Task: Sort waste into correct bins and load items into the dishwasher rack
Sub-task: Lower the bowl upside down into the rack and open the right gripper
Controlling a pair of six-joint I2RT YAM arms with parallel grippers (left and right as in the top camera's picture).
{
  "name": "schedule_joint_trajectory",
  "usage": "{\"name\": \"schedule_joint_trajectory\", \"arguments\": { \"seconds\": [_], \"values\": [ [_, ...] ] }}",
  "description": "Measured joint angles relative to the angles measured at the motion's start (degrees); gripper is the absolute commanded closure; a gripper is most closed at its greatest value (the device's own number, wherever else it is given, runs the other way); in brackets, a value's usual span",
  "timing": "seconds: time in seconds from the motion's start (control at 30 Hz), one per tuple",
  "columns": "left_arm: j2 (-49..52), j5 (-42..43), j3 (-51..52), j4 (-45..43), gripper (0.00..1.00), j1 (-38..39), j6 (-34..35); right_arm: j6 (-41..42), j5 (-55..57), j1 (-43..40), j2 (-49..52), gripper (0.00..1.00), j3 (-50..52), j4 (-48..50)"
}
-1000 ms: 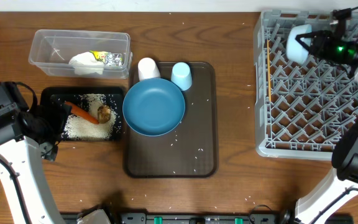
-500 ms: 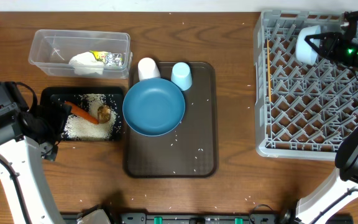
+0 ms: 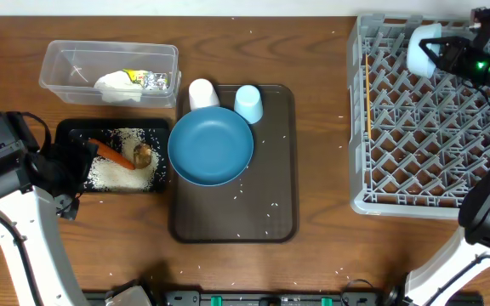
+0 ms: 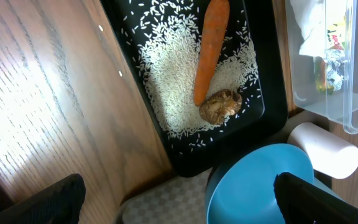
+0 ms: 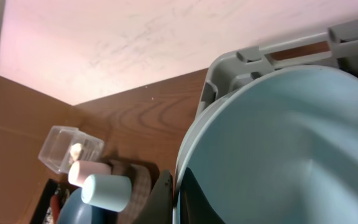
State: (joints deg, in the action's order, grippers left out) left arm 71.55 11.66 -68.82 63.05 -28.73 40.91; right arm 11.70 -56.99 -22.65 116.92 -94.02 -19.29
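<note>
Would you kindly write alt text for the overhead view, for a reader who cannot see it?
The right claw holds a light blue bowl at the far end of the grey dishwasher rack. A brown tray carries a dark blue plate, white cup and light blue cup; a carrot and rice lie in the black tray.

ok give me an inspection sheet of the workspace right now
surface: wooden table, stray rice grains on it and on the brown serving tray
job's things: light blue bowl held over the rack, far corner; chopsticks in rack; dark blue plate, white cup, light blue cup on the serving tray; carrot, rice, brown lump in black tray; tissue, foil wrapper in clear tub
clutter: only those grains
grippers: left gripper open, empty, near the black tray; right gripper shut on the bowl's rim
cables: black ones along the robot arms
surroundings: pale wall past the table's far edge
</note>
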Motion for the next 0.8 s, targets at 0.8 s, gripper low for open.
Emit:
{"name": "schedule_joint_trajectory", "arguments": {
  "seconds": [0.8],
  "values": [
    [0.0,0.0,0.0,0.0,0.02,0.0,0.0,16.7,-16.0,0.2,5.5,0.99,0.0,13.7]
  ]
}}
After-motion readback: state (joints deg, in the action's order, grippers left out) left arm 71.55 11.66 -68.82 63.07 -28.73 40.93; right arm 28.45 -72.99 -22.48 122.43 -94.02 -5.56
